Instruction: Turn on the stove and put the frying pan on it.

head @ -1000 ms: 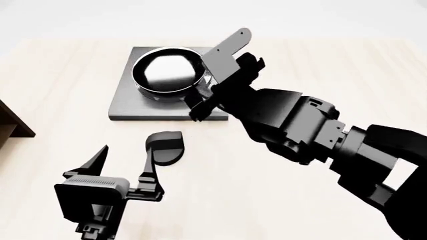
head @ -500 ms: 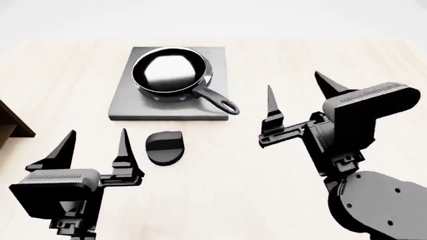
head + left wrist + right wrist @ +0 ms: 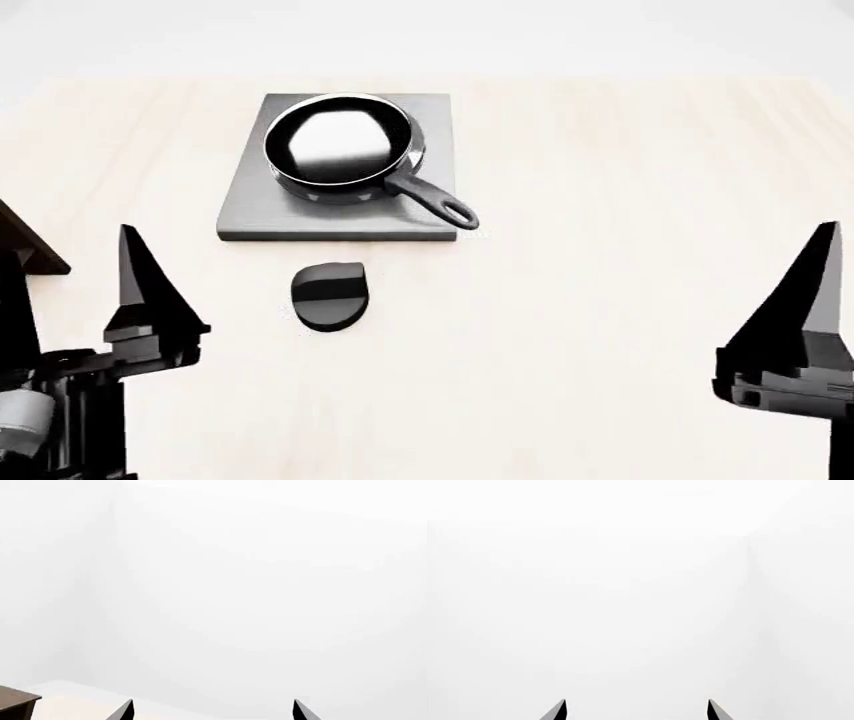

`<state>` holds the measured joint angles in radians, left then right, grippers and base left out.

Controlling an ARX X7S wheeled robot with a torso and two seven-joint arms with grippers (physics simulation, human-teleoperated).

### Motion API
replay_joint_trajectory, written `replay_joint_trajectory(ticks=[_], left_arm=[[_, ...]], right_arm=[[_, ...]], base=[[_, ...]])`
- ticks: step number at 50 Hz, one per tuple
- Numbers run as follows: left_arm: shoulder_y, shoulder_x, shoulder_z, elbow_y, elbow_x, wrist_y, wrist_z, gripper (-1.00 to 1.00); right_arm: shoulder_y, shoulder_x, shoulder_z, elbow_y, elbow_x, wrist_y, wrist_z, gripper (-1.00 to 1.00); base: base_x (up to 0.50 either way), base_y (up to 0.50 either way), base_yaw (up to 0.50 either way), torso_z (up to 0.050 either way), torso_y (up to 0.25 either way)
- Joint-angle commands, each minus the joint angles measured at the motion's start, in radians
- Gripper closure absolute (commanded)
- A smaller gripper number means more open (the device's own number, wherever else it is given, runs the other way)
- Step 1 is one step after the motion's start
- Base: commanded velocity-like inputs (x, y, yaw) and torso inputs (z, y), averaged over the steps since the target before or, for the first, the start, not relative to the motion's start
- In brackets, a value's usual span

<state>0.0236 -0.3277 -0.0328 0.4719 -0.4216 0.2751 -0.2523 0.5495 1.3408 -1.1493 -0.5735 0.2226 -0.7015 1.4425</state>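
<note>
The frying pan [image 3: 338, 143], black with a glossy pale inside, sits on the burner of the grey square stove [image 3: 254, 210]. Its long handle [image 3: 435, 202] points toward the front right and ends over the slab's front right corner. The black round knob [image 3: 328, 296] lies on the table just in front of the stove. My left gripper [image 3: 67, 262] is open and empty at the lower left, well short of the knob. My right gripper [image 3: 817, 300] is open and empty at the lower right, one finger out of frame. Both wrist views show fingertips [image 3: 127, 711] [image 3: 559, 711] wide apart against white wall.
A brown wooden shelf [image 3: 30, 245] stands at the left edge of the pale wooden table [image 3: 614, 200]; its corner also shows in the left wrist view [image 3: 17, 700].
Both grippers have moved apart, the left farther left, the right back toward me to the lower right. The pan rests free on the stove and has not moved.
</note>
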Motion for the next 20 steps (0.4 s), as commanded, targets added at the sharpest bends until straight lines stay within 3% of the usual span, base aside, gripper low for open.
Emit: replay_joint_trajectory(ticks=[1, 5, 9, 14, 20], left_arm=[[0.029, 0.040, -0.058, 0.012, -0.009, 0.157, 0.007, -1.00], [0.030, 0.050, -0.070, 0.007, -0.016, 0.184, 0.002, -1.00], [0.031, 0.065, -0.079, 0.003, -0.028, 0.220, 0.003, -1.00], [0.023, 0.095, -0.102, -0.009, -0.022, 0.265, -0.014, -1.00], [0.008, 0.120, -0.135, -0.014, -0.017, 0.270, -0.062, -1.00]], right_arm=[[-0.472, -0.010, 0.461, -0.004, -0.187, -0.084, 0.121, -1.00], [-0.683, -0.060, 0.721, -0.015, -0.227, -0.104, 0.125, -1.00], [-0.798, -0.100, 0.866, -0.017, -0.252, -0.131, 0.121, -1.00], [-0.895, -0.173, 1.012, -0.012, -0.273, -0.157, 0.114, -1.00], [-0.936, -0.240, 1.096, -0.003, -0.278, -0.183, 0.092, -1.00]], base=[[0.00, 0.00, 0.00, 0.000, 0.000], [0.00, 0.00, 0.00, 0.000, 0.000], [0.00, 0.00, 0.00, 0.000, 0.000], [0.00, 0.00, 0.00, 0.000, 0.000], [0.00, 0.00, 0.00, 0.000, 0.000]])
